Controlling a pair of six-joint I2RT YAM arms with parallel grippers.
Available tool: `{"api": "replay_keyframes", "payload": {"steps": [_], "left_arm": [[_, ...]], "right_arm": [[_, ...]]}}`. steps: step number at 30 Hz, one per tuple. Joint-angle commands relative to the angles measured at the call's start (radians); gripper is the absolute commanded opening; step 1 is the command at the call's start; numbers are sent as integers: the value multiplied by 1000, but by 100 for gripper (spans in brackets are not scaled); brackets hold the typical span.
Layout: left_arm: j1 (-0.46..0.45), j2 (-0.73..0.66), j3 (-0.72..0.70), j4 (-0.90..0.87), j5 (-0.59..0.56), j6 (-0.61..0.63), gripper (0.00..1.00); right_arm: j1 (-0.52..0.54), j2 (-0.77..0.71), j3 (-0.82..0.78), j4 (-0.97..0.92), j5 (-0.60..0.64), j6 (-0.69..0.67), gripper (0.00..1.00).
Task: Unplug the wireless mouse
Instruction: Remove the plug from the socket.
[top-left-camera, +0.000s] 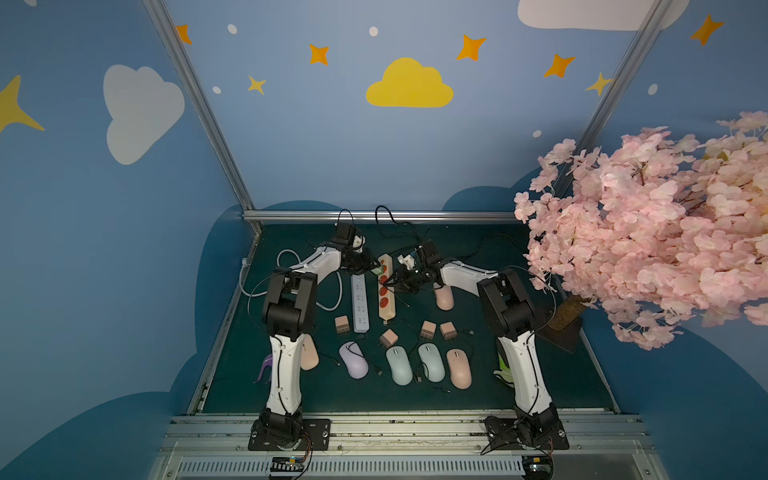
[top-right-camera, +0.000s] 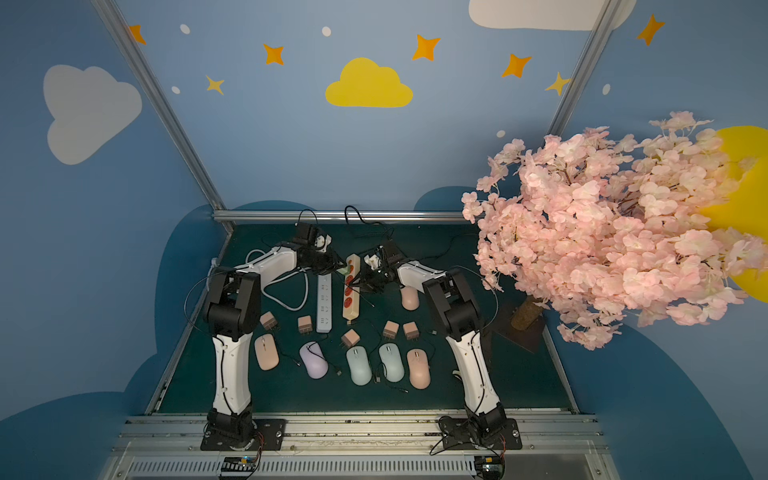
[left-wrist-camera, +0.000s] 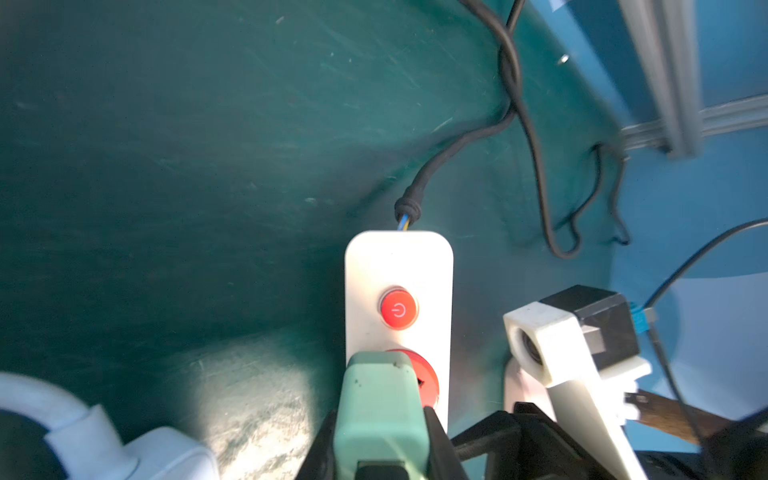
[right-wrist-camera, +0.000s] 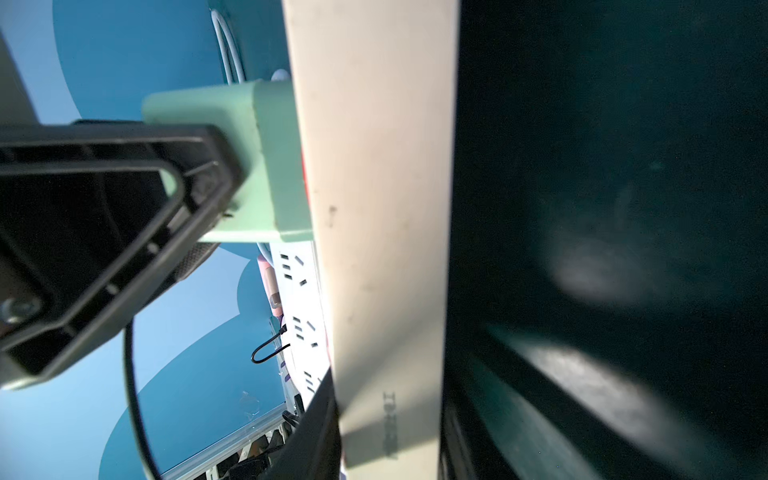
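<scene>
A pale green charger (left-wrist-camera: 382, 411) is plugged into a red socket of the cream power strip (left-wrist-camera: 399, 266), just below its red power button. My left gripper (left-wrist-camera: 380, 419) is shut on the charger's sides, and a black cable plug sits in the charger's near end. In both top views the charger (top-left-camera: 376, 270) (top-right-camera: 343, 270) stands at the strip's far end. My right gripper (right-wrist-camera: 386, 415) is shut across the cream strip (right-wrist-camera: 374, 208), beside the green charger (right-wrist-camera: 266, 166). A pink mouse (top-left-camera: 444, 297) lies by the right arm; I cannot tell where the charger's cable leads.
A white power strip (top-left-camera: 360, 305) lies left of the cream one, with its white cord (top-left-camera: 286, 266) looped behind. Several mice, such as a purple one (top-left-camera: 354, 359), and small tan chargers (top-left-camera: 342, 325) lie nearer the front. A pink blossom tree (top-left-camera: 648, 232) overhangs the right side.
</scene>
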Motion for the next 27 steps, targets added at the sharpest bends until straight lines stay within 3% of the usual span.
{"api": "replay_keyframes", "payload": {"steps": [1, 4, 7, 10, 13, 18, 24, 27], "left_arm": [[-61, -69, 63, -82, -41, 64, 4], [-24, -69, 25, -15, 57, -2, 4], [31, -71, -68, 174, 221, -139, 4], [51, -68, -99, 259, 280, -219, 4], [34, -81, -68, 198, 241, -186, 4], [1, -125, -8, 0, 44, -36, 4], [73, -150, -106, 180, 192, -209, 4], [44, -151, -62, 136, 167, -178, 4]], "right_arm": [[0, -12, -13, -53, 72, 6, 0], [-4, -15, -19, -46, 64, 7, 0], [-6, -21, -24, -43, 59, 5, 0], [-6, -27, -27, -47, 63, 0, 0], [-5, -33, -27, -55, 66, -6, 0], [-8, -38, -29, -77, 81, -16, 0], [-17, -48, -52, -50, 74, 7, 0], [-12, -53, -47, -57, 74, 2, 0]]}}
